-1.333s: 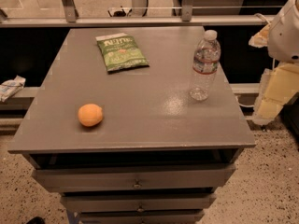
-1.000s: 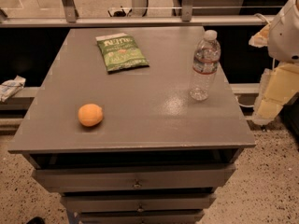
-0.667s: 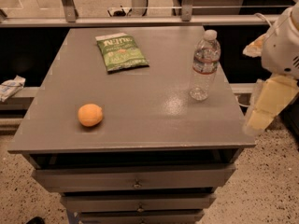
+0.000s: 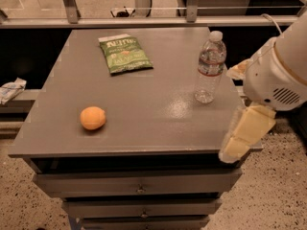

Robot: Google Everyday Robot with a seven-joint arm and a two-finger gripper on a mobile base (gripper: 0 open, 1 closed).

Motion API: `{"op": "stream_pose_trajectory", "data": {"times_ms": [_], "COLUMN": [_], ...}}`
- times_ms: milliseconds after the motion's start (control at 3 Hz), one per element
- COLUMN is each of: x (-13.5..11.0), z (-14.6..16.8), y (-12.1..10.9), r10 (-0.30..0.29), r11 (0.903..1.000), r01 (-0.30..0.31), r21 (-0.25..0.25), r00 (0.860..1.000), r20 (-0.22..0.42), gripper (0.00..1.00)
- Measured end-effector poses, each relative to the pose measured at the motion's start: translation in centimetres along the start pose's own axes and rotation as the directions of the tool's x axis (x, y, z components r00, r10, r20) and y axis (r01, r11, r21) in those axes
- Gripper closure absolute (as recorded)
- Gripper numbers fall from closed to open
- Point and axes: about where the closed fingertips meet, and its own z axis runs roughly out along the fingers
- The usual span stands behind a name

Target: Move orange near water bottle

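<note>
The orange (image 4: pixel 93 118) lies on the grey table top (image 4: pixel 158 104) at the front left. The water bottle (image 4: pixel 210 67) stands upright at the right side of the table, clear with a white cap and a white-and-red label. My gripper (image 4: pixel 236 146) hangs at the table's front right corner, below the white arm housing (image 4: pixel 280 75), pointing down and left. It is just right of and in front of the bottle and far from the orange. It holds nothing that I can see.
A flat green snack bag (image 4: pixel 124 54) lies at the back of the table, left of the bottle. Drawers (image 4: pixel 139 188) sit under the table top. A metal rail (image 4: pixel 144 20) runs behind the table. A white cloth (image 4: pixel 10 90) lies on a ledge at the left.
My arm and gripper have moved left and down, from beside the table's right edge to its front right corner. The orange, bottle and bag have not moved.
</note>
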Motion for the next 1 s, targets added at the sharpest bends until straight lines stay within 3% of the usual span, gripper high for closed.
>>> {"op": "stream_pose_trajectory", "data": {"times_ms": [333, 667, 1000], "x": [-4.2, -9.2, -10.6], "z": [3.0, 5.1, 4.8], "y": [1.1, 0.7, 0.3], "r10": [-0.001, 0.012, 0.022], "r11": [0.9999, 0.9999, 0.9997], "r01": [0.003, -0.008, -0.023], "r21": [-0.01, -0.015, -0.002], "r00": [0.986, 0.944, 0.927], "r20": [0.164, 0.329, 0.373], "gripper": [0.0, 0.0, 0.0]}}
